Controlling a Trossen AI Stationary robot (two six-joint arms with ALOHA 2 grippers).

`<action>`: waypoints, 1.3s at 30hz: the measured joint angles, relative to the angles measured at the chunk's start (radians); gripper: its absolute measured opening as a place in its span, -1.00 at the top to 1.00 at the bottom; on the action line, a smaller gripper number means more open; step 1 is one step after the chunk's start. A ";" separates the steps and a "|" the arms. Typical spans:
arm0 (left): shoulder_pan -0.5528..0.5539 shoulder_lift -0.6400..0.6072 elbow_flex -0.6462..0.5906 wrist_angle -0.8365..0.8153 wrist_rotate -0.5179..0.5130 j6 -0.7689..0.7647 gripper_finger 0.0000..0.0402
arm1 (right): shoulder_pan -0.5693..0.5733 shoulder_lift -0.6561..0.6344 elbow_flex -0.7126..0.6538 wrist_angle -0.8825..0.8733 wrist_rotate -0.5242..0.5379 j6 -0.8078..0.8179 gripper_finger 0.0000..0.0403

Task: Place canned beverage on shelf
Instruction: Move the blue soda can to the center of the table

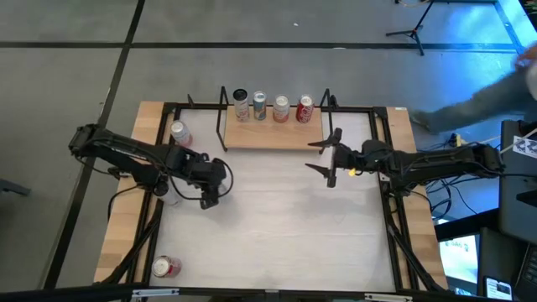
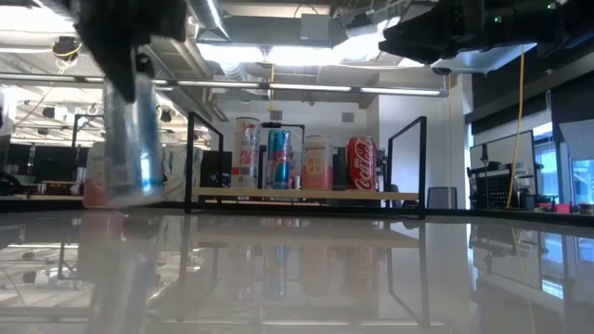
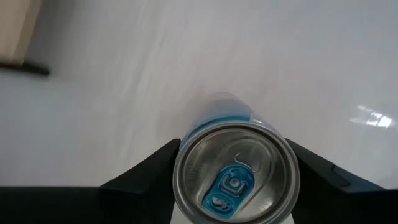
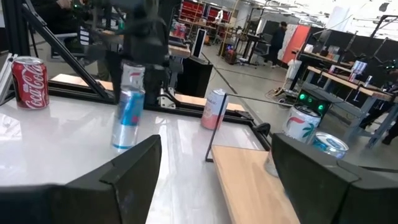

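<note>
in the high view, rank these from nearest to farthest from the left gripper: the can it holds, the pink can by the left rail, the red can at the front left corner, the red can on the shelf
1. Held can, in the left gripper.
2. Pink can, by the table's left rail behind it.
3. Front corner red can.
4. Shelf red can, at the shelf's right end.

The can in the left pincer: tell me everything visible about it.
The can is a slim silver aluminium one with blue and white on its side, its pull tab flat and unopened. It stands upright between the left pincer's two dark fingers, which close on it just below the top. It is over the white table, well short of the shelf. Whether its base touches the table cannot be told.
</note>
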 joint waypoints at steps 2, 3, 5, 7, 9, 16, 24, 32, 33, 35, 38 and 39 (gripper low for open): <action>-0.012 0.000 0.017 0.029 -0.002 0.019 -0.06 | 0.000 0.012 0.000 0.006 0.000 0.000 -0.49; -0.018 0.005 0.024 0.046 -0.003 0.027 -0.06 | 0.000 0.017 0.000 0.005 0.000 0.000 -0.49; -0.028 0.019 0.037 0.077 -0.003 0.049 -0.07 | 0.000 0.030 0.000 0.006 0.000 0.000 -0.49; -0.035 0.046 0.049 0.091 -0.005 0.075 -0.07 | 0.001 0.043 0.000 0.003 0.000 0.013 -0.49; -0.038 0.086 0.064 0.104 -0.007 0.112 -0.07 | 0.001 0.059 0.000 0.004 -0.001 0.051 -0.49; -0.035 0.266 0.198 0.099 0.006 0.262 -0.07 | 0.001 0.139 0.000 0.036 -0.101 0.164 -0.49; -0.031 0.419 0.399 0.043 0.012 0.459 -0.08 | 0.038 0.266 0.000 0.047 -0.297 0.262 -0.49; -0.004 0.493 0.435 0.000 0.057 0.619 -0.08 | 0.136 0.351 0.000 0.137 -0.306 0.210 -0.49; -0.001 0.499 0.435 -0.008 0.055 0.629 -0.08 | 0.140 0.351 0.000 0.141 -0.304 0.210 -0.49; 0.003 0.505 0.435 -0.009 0.056 0.657 -0.08 | 0.138 0.351 0.000 0.141 -0.295 0.211 -0.49; 0.004 0.504 0.435 -0.012 0.069 0.700 -0.08 | 0.138 0.351 0.000 0.140 -0.270 0.214 -0.49; 0.003 0.504 0.435 -0.010 0.073 0.708 -0.08 | 0.138 0.351 0.000 0.140 -0.258 0.214 -0.49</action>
